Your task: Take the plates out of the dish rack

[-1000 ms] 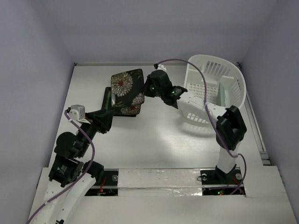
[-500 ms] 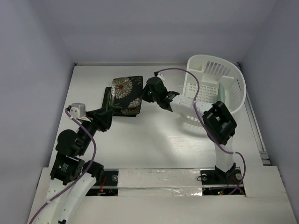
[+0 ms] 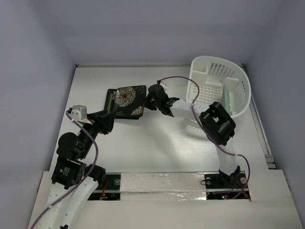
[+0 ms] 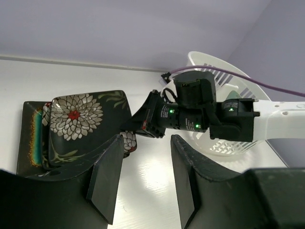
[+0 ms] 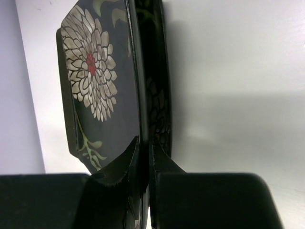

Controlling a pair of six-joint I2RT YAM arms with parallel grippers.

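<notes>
A black flowered plate (image 3: 127, 97) lies almost flat over a second flowered plate (image 3: 137, 112) and a teal plate (image 3: 110, 99), left of centre. My right gripper (image 3: 150, 102) is shut on its right rim, and the wrist view shows the fingertips (image 5: 134, 149) pinching that edge of the plate (image 5: 95, 81), close above the lower plate (image 5: 157, 114). My left gripper (image 4: 147, 143) stands open just near of the stack (image 4: 76, 119), holding nothing. The white dish rack (image 3: 223, 71) at the back right holds an upright mint-green plate (image 3: 229, 101).
The right arm (image 3: 219, 124) reaches from the near edge past the rack's front towards the stack. Its purple cable (image 3: 177, 80) loops above the table. The left arm (image 3: 76, 148) lies along the near left. White walls close the table at the back and sides.
The right gripper has brought the flowered plate down from a raised tilt to nearly flat on the stack, shifting left and nearer. The left arm has stayed put.
</notes>
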